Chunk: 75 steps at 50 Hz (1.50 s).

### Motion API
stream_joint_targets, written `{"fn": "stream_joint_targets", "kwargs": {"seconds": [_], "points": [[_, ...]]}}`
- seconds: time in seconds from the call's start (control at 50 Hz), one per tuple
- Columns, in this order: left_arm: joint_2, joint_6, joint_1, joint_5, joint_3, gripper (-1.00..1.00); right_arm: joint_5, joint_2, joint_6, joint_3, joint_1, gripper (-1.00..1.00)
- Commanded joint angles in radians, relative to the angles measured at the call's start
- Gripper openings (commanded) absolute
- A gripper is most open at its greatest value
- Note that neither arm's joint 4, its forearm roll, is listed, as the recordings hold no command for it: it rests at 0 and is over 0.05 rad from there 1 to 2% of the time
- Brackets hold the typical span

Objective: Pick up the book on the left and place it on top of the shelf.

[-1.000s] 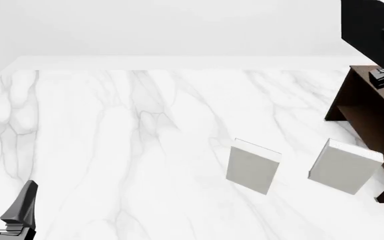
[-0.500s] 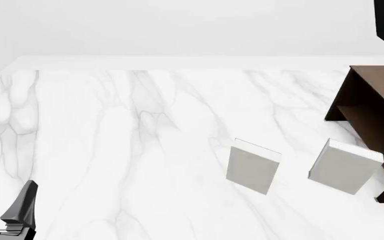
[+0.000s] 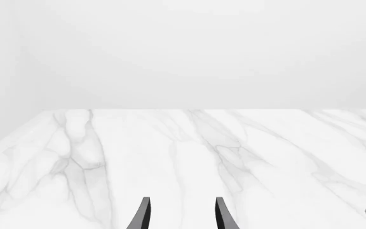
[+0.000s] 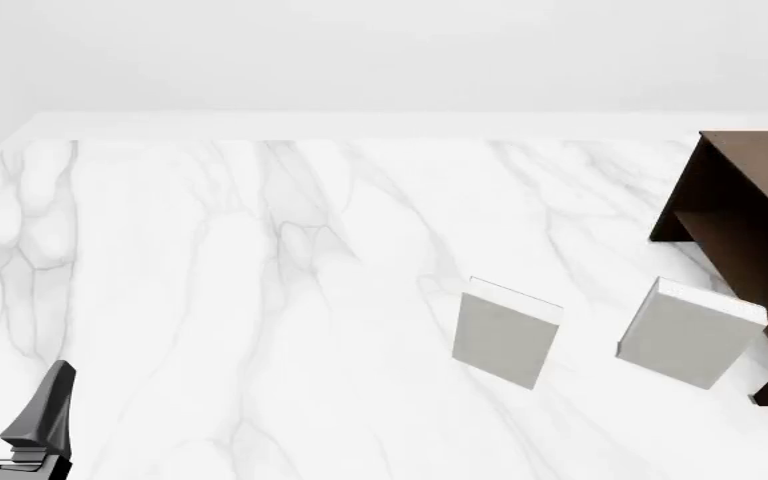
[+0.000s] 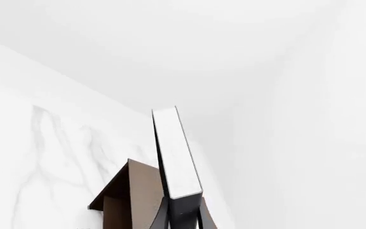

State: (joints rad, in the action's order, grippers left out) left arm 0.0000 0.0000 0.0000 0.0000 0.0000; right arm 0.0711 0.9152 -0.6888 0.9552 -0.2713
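The thin black hardback book with white page edges [image 5: 177, 152] appears only in the right wrist view, where it stands edge-on between the dark fingers [image 5: 160, 217] of the right gripper [image 5: 181, 214], which are clamped against its two covers. The book is lifted clear of the white marble table [image 4: 224, 280], and the dark brown wooden shelf unit [image 5: 132, 195] lies beyond and below it, not touching it. In the front view the shelf [image 4: 744, 230] stands at the right edge of the table, its flat top bare where visible; neither the book nor the right gripper appears in that view. Two pale grey-white books stand upright on the table in front of the shelf: the nearer grey-white book [image 4: 694, 333] just beside the shelf's side, the other grey-white book [image 4: 504, 332] to its left, apart from it. The left gripper [image 4: 4, 420] sits low at the near left corner of the table, its dark fingers [image 3: 141, 217] spread with nothing between them.
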Motion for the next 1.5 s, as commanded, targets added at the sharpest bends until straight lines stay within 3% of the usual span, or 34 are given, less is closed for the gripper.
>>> {"fn": "stream_joint_targets", "kwargs": {"seconds": [0.02,1.08,1.5], "points": [[0.0,0.0,0.0,0.0,0.0,1.0,-0.019,0.005,-0.004,0.019,-0.06,-1.0],[0.0,0.0,0.0,0.0,0.0,1.0,-0.055,0.043,-0.127,0.001,-0.24,-1.0],[0.0,0.0,0.0,0.0,0.0,1.0,-0.122,0.125,-0.157,0.0,-0.271,-1.0]]}}
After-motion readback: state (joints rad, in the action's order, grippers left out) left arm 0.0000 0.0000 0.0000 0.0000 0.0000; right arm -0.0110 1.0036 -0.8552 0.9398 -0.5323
